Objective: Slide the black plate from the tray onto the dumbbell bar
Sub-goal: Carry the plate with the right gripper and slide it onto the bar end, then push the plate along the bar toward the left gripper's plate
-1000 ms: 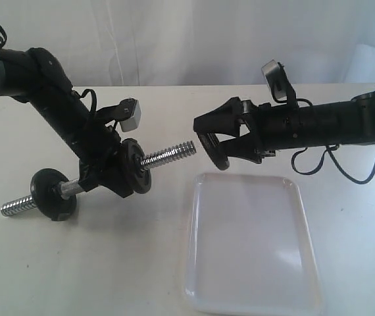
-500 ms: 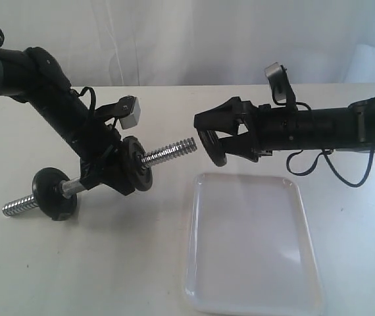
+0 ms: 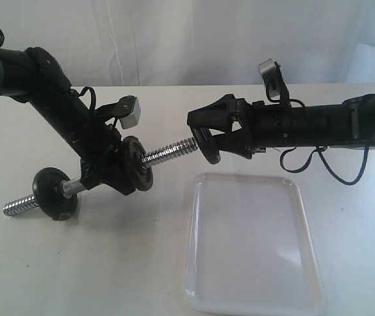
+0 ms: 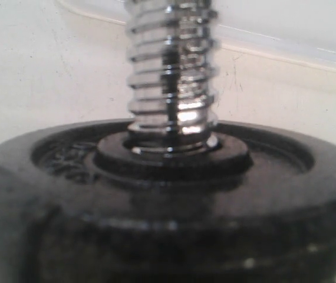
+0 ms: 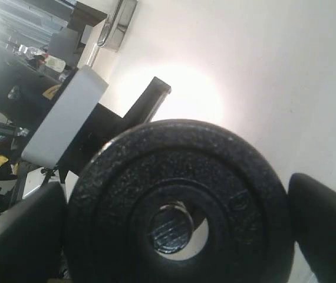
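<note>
My left gripper (image 3: 103,172) is shut on the middle of the chrome dumbbell bar (image 3: 169,153) and holds it tilted above the table, its threaded end toward the right. In the right gripper (image 3: 208,141) the black plate (image 3: 207,146) stands on edge, clamped between both fingers, right at the bar's tip. Through the right wrist view, the plate (image 5: 233,177) fills the frame between the fingers (image 5: 15,236), and the bar end (image 5: 169,231) shows off-centre in its hole. The white tray (image 3: 250,250) lies below, with nothing in it.
Another black plate (image 3: 137,172) sits on the bar beside my left gripper, filling the left wrist view (image 4: 168,200) around the threads (image 4: 171,71). A further black disc (image 3: 54,193) is on the bar's far-left part. White table all around.
My right gripper has carried the black plate leftward, closing the gap to the bar's threaded tip. The left arm and bar have stayed still.
</note>
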Tool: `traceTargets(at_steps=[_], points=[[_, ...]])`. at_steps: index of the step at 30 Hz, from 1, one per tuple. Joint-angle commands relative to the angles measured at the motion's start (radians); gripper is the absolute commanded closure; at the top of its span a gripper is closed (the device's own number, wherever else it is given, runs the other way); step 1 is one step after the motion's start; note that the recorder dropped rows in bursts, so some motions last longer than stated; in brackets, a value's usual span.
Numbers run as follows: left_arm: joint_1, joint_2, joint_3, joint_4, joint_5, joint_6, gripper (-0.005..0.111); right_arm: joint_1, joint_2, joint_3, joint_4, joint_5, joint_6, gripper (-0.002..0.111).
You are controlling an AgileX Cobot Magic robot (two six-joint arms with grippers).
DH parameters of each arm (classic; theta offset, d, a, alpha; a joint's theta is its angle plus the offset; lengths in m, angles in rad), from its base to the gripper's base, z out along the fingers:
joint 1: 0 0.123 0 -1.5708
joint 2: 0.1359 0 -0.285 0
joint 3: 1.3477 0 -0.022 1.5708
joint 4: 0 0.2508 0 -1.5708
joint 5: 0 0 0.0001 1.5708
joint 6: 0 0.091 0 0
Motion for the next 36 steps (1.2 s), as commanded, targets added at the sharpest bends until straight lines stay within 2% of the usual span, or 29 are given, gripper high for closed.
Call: traceTargets(at_steps=[1,23,31,36], points=[[-0.002,-0.056,-0.01,-0.152,0.063,0.003,0.107,0.022,-0.013,-0.014,0.051,0.057,-0.006,0.108],[-0.002,-0.056,-0.01,-0.169,0.063,0.005,0.107,0.108,0.01,-0.054,0.051,-0.015,-0.004,0.108],[-0.002,-0.056,-0.01,-0.176,0.061,0.007,0.107,0.106,0.018,-0.072,0.051,0.045,0.007,0.108],[-0.002,-0.056,-0.01,-0.231,0.054,0.044,0.107,0.097,0.018,-0.072,0.051,0.08,0.031,0.108]])
